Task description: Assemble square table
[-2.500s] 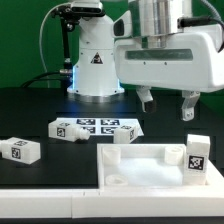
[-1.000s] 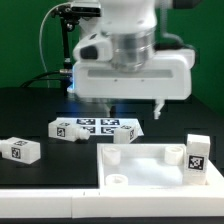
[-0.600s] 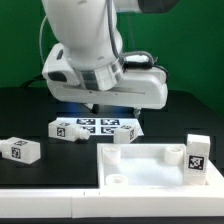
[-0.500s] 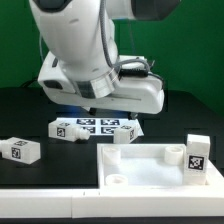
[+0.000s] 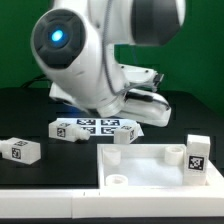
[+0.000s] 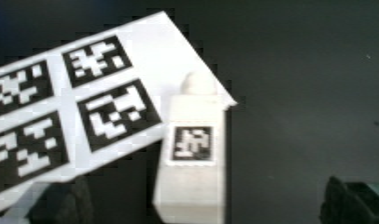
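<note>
The pincer [image 6: 211, 198] is released. Its two dark fingertips [image 6: 61, 200] stand wide apart at the edge of the wrist view and hold nothing. Between them, and touching neither as far as can be seen, lies the near leg [image 6: 195, 150], a short white block with a black-and-white tag on its upper face. It rests at the edge of the marker board [image 6: 79, 100], partly over it.

In the exterior view the white arm [image 5: 95, 60] leans low over that same spot and hides the pincer (the near leg shows beneath it).

The table top [image 5: 150, 170] lies flat at the front of the surface, towards the exterior view's right, raised rim up. A round socket [image 5: 117, 180] shows in its near corner. At its corner on the exterior view's right stands the upright leg [image 5: 197, 158], tag facing the camera. Whether it is seated in a socket cannot be told.

The far leg [image 5: 20, 150] lies on its side at the exterior view's left, well apart from the table top.
</note>
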You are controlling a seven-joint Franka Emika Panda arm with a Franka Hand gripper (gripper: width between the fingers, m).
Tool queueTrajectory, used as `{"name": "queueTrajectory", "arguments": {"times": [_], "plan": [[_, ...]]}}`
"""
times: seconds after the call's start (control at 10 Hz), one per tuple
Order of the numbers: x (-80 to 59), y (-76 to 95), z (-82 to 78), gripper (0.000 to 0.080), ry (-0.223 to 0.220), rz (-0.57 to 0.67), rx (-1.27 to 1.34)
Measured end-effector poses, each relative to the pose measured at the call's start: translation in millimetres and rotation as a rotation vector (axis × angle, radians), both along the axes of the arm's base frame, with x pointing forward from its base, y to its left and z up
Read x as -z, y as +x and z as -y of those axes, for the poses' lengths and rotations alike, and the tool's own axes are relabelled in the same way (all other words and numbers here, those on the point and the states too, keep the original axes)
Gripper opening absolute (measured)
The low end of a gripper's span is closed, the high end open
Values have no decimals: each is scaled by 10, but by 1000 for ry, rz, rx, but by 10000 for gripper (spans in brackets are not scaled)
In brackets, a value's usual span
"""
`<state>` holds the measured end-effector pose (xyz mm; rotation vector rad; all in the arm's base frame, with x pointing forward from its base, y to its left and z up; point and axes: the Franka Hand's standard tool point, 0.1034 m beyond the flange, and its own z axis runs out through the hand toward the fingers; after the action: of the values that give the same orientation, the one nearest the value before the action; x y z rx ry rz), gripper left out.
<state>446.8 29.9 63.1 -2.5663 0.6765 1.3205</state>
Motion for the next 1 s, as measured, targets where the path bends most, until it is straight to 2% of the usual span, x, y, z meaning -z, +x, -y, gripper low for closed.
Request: {"name": "queueTrajectory", "arguments": {"times": [0.2,0.4,0.5,0.6,0.9,1.0], "plan": [[32,-7,25,648,-3,-3,6],[216,-102,-111,648,-30,63,-6],[204,-85,-124,648,-39,87,-25],[202,-24,-106,648,-43,124,-39],[232,-41,-83,648,-41,117,-23],[330,-93,-44,648,-33,95,16]]}}
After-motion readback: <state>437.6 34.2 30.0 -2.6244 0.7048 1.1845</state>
